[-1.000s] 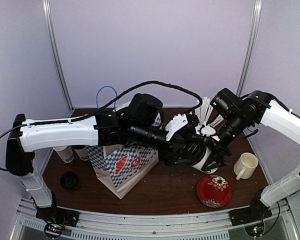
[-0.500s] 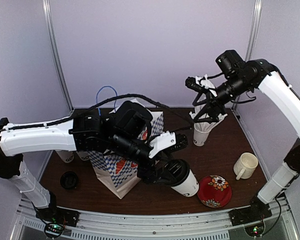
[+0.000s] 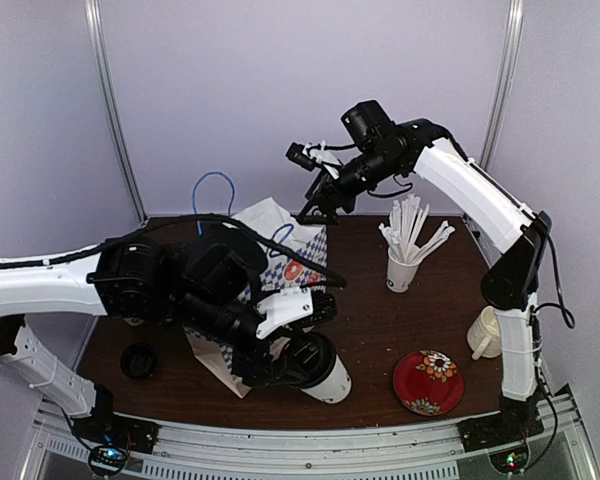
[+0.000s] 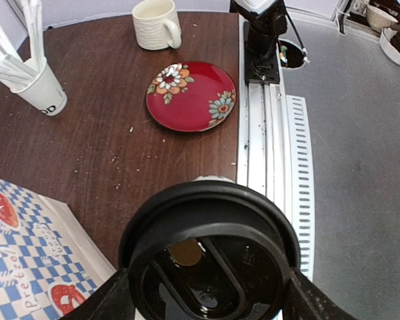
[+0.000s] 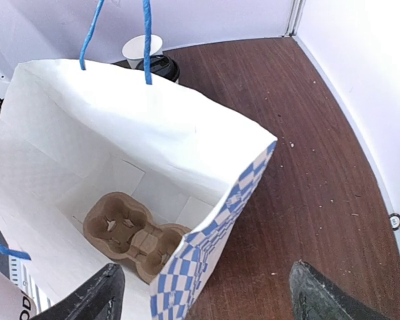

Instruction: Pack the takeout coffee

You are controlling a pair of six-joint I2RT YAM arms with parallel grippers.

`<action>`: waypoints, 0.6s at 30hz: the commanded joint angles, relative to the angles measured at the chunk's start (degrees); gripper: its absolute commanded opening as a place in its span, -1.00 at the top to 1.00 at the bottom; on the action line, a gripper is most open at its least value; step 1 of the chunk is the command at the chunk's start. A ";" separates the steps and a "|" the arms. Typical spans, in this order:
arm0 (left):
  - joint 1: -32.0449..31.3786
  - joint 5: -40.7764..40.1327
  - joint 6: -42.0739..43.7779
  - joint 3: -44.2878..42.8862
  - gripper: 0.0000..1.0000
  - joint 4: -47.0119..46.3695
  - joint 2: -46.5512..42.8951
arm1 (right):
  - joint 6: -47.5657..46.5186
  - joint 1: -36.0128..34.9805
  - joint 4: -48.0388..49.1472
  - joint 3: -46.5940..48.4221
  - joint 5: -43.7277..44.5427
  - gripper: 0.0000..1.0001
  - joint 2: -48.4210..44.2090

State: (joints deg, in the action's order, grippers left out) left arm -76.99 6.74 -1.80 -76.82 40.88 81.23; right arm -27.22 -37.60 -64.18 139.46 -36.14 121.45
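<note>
My left gripper point(image 3: 298, 358) is shut on a takeout coffee cup point(image 3: 332, 382), white with a black lid point(image 4: 210, 260). It holds the cup tilted, well above the table's front, next to the paper bag point(image 3: 275, 228). In the left wrist view the lid fills the bottom between both fingers. My right gripper point(image 3: 308, 187) hangs open and empty close by the bag's rim. A brown cup carrier point(image 5: 130, 233) lies on the bag's floor. Beyond the bag stands another white cup point(image 5: 141, 47).
A cup of white stirrer sticks point(image 3: 402, 270) stands at the back right. A cream mug point(image 3: 492, 332) and a red flowered plate point(image 3: 428, 380) sit at the front right. A loose black lid point(image 3: 138, 360) lies at the front left. The bag has blue handles point(image 3: 212, 195).
The left gripper has carried the lidded cup from the right-centre toward the front, beside the bag. The right arm has risen from the cup and swung left to the bag's rim.
</note>
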 commanded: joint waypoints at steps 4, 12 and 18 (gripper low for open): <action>-0.43 -6.87 -4.30 4.39 -0.33 -1.07 -6.59 | 3.80 -2.41 -0.71 1.70 -0.06 -0.74 1.23; -0.53 -9.44 -5.38 4.87 -0.31 3.00 -8.13 | 11.90 -3.97 -2.29 3.64 10.59 -0.09 2.34; -0.62 -10.58 -6.99 4.15 -0.29 9.39 -8.58 | 14.63 -3.97 -4.34 1.23 12.27 0.38 -0.22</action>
State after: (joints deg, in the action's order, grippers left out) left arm -77.32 -2.13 -6.74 -72.31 45.98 74.17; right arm -15.99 -41.56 -66.48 141.43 -27.20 123.22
